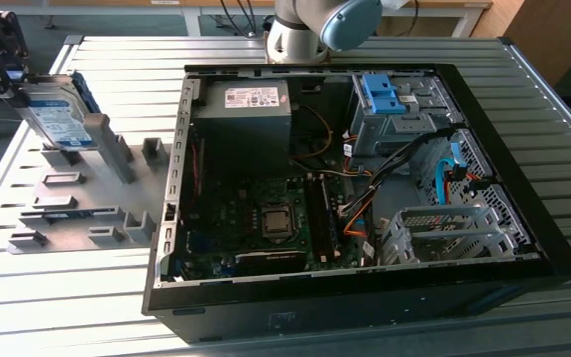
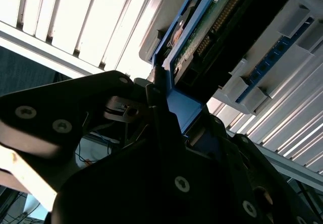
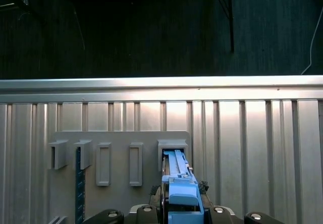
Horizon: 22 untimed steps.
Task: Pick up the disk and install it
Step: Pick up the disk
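So you're early in this one. Your gripper (image 1: 10, 74) is clamped narrow on the disk (image 1: 59, 117), pinching its blue rail frame. The drive stands on edge over the grey holder plate (image 1: 77, 201), near the table's (image 1: 365, 52) edge on the exterior view's left. In the first wrist view the blue frame sits right at the mouth of a slot, so I can't tell if it's clear of it. Grab looks done, install isn't — the open computer case (image 1: 553, 245) sits well apart toward the table's middle, and its drive cage (image 1: 404, 123) has a bare blue bracket (image 1: 383, 93) on top.
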### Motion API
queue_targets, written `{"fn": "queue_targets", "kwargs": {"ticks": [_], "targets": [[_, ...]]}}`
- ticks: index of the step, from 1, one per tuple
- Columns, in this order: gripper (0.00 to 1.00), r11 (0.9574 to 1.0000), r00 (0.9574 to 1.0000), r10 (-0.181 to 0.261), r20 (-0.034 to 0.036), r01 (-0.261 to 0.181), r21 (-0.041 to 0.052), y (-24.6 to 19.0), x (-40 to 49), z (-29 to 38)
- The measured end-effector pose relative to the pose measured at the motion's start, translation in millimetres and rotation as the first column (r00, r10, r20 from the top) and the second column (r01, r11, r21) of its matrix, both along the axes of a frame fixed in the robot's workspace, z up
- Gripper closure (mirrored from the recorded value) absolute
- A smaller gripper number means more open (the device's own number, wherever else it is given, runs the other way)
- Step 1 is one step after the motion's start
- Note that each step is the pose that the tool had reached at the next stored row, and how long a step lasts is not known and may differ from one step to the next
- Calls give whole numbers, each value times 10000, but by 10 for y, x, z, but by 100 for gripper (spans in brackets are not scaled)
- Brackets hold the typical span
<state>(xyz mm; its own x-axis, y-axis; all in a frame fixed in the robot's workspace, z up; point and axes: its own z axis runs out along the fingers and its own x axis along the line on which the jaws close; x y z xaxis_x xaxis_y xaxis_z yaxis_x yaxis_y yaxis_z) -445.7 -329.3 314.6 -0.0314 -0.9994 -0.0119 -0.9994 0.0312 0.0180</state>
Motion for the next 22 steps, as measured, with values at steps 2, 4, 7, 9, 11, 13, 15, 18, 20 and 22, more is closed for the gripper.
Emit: {"fn": "queue_targets", "kwargs": {"ticks": [2,4,7,9,11,13,15,18,20,22], "targets": [[64,10000,10000,0,2,0,1,0,0,5],[64,10000,10000,0,3,0,2,0,0,8],[64,10000,10000,0,1,0,1,0,0,14],[64,10000,10000,0,0,0,0,0,0,18],[64,10000,10000,0,1,0,1,0,0,25],[64,10000,10000,0,1,0,0,0,0,28],[64,10000,10000,0,0,0,0,0,0,31],[64,10000,10000,0,-3,0,-1,0,0,47],[64,10000,10000,0,0,0,0,0,0,58],[64,10000,10000,0,2,0,2,0,0,66]]}}
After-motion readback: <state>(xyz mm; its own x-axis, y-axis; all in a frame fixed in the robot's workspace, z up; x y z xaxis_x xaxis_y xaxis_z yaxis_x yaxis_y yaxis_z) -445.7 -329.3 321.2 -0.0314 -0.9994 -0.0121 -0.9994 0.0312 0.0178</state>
